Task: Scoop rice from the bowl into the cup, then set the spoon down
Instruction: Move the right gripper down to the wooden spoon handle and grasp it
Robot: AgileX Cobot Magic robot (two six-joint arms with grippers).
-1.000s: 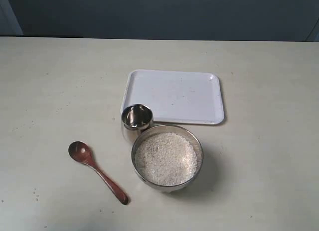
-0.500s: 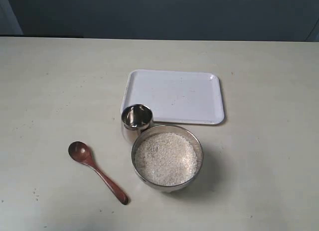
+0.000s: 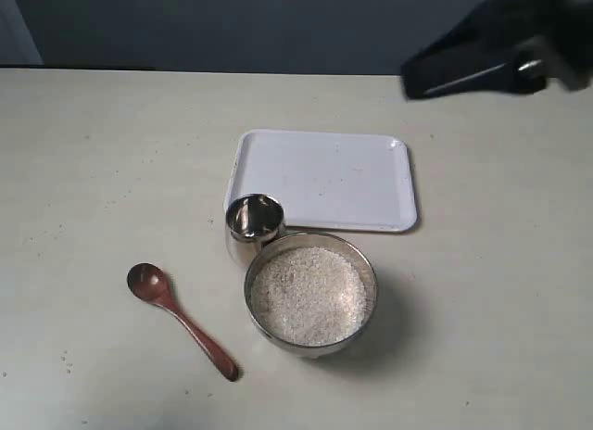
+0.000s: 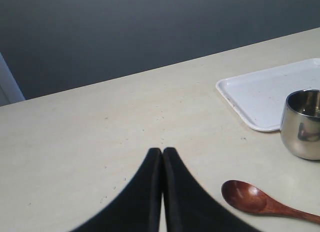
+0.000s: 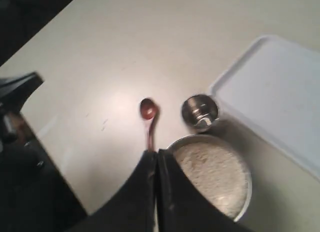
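In the exterior view, the bowl (image 3: 373, 280) stood on the pale surface (image 3: 111, 170) near the front, filled almost to its rim with rice (image 3: 309, 296). The cup (image 3: 255, 218) sat upright, touching or all but touching the bowl's far left edge, and also just beside the near left corner of a white tray (image 3: 324, 180). The spoon (image 3: 183, 323) lay flat on the surface to the left of the bowl, apart from it, with the scoop facing up and the handle angled toward the front. A dark, blurred part of the right arm (image 3: 500, 45) hung above the far right of the surface, well apart from all of these; its hand could not be read there. In the left wrist view, the left hand (image 4: 162, 152) was clenched, its two fingers pressed together with nothing between them, above bare surface (image 4: 100, 137). The spoon's scoop (image 4: 245, 197), the cup (image 4: 301, 124) and a corner of the tray (image 4: 260, 92) showed beyond it. In the right wrist view, the right hand (image 5: 156, 154) was likewise clenched and empty, high over the scene, looking down on the spoon (image 5: 148, 111), the cup (image 5: 200, 111), the bowl (image 5: 212, 137) with its rice (image 5: 212, 174), and the tray (image 5: 280, 92).
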